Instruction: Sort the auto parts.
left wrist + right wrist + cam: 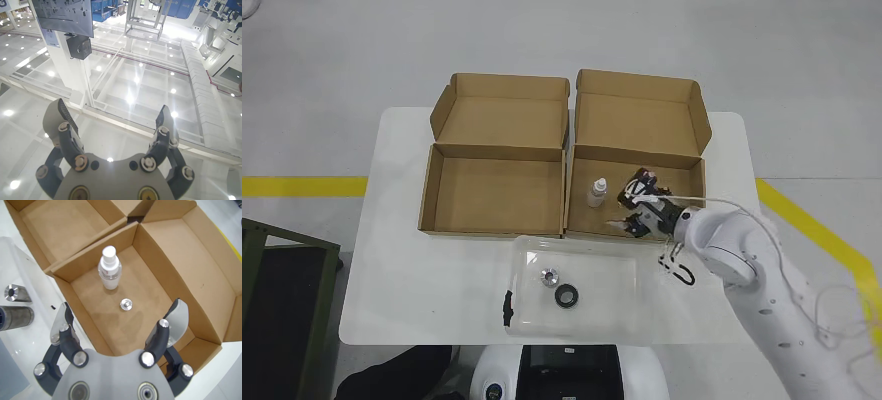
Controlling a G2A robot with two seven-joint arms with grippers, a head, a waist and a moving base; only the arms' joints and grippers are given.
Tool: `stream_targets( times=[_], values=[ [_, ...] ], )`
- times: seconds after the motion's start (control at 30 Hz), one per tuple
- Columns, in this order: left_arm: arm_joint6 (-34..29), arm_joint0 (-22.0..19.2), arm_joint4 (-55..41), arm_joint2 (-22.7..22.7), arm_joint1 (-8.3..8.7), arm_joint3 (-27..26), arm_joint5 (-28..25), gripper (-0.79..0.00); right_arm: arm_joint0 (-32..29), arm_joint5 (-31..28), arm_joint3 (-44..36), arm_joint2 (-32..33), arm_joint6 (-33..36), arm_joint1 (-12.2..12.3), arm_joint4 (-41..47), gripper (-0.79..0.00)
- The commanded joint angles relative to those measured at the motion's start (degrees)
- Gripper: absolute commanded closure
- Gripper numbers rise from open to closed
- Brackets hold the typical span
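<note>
1. Your right gripper (121, 305) hangs over the right box (105, 323) and points down at its floor.
2. Its fingers (179, 313) stand wide open, and you hold nothing in them.
3. A small silver part (126, 304) lies flat on the floor of this box. In the right wrist view it sits in the gap between the two fingers, about in the middle, and touches neither of them. The fingers are above it, but how high above I cannot tell.
4. A bottle (110, 268) stands upright on the same floor, near the part on the side away from the gripper. The two do not touch.
5. The left box (497, 190) stands side by side with the right one, wall against wall, with its lid also open.
6. A clear tray (627, 305) lies on the worktop (402, 250), on the robot's side of the boxes.
7. In the tray you see a slotted metal piece (548, 277) and a black ring (566, 296) just beside it. A black strip (507, 306) lies at the tray's edge, toward the robot's left.
8. Your left gripper (112, 104) points up toward the ceiling. Its fingers are also wide open and have hold of nothing.
</note>
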Motion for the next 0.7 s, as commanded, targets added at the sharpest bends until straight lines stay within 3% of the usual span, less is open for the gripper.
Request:
stream_targets(
  times=[0.0,0.27,0.67],
  values=[
    [0.0,0.0,0.0,0.0,0.0,0.0,0.0,-0.785,-2.13,-1.94,-3.11,1.55,-0.67,0.38,0.75,-0.785],
    [0.0,0.0,0.0,0.0,0.0,0.0,0.0,-0.785,-7.68,-14.88,-9.94,2.13,-4.23,1.55,-0.72,-0.785],
    [0.0,0.0,0.0,0.0,0.0,0.0,0.0,-0.785,-6.77,-26.23,-7.02,-6.06,-7.95,1.7,-5.8,-0.785]
  ],
)
